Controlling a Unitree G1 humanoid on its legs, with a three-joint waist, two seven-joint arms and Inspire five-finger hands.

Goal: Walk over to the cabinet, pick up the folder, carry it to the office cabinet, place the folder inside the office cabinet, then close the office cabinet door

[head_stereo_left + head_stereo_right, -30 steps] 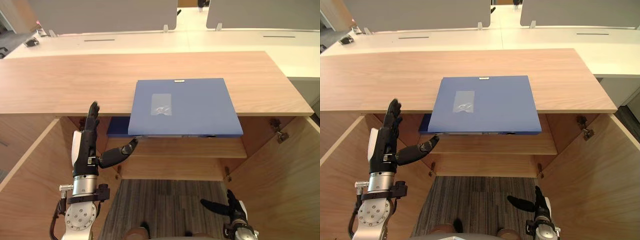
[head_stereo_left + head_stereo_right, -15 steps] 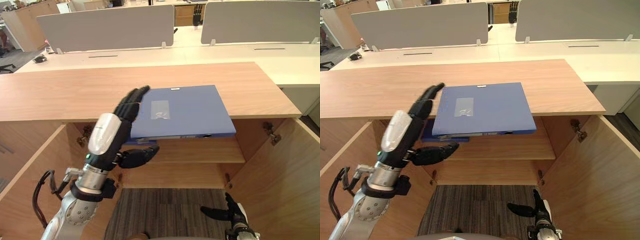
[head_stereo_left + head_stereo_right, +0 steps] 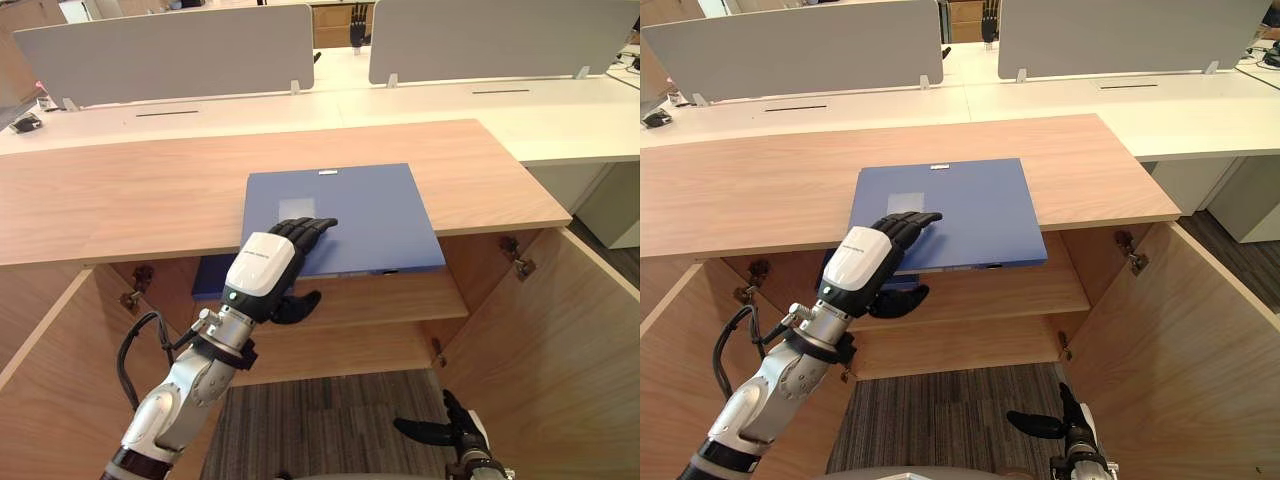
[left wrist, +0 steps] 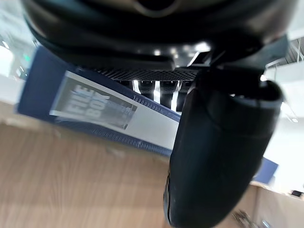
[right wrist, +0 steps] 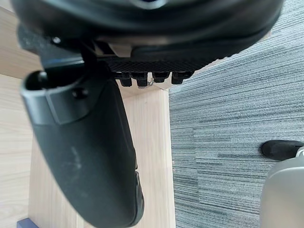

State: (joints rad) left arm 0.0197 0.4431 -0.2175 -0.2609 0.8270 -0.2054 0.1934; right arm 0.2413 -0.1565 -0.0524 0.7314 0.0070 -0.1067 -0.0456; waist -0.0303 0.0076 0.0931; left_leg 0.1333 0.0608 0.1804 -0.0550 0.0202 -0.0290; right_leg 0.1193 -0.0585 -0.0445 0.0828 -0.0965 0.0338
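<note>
- Lying on the cabinet [image 3: 120, 190] top, folder [image 3: 370, 215] overhangs its front.
- Left hand [image 3: 262, 272]: fingers flat on folder, thumb spread beneath, unclenched.
- Left wrist view adds folder's label [image 4: 90, 104].
- Right hand [image 3: 462, 438] relaxed, below cabinet top.

Behind the work area a long white desk [image 3: 560, 110] runs across the full width. On it stand a left grey screen [image 3: 170, 50] and a right grey screen [image 3: 500, 35], upright, side by side with a gap between them, each resting on small white feet [image 3: 296, 87]. A narrow dark slot [image 3: 160, 113] is cut into the desk top just before the left screen, and a second slot [image 3: 500, 91] before the right one. A small dark item [image 3: 27, 122] lies at the desk's far left; its kind cannot be told. The floor is grey striped carpet [image 3: 330, 420].
</note>
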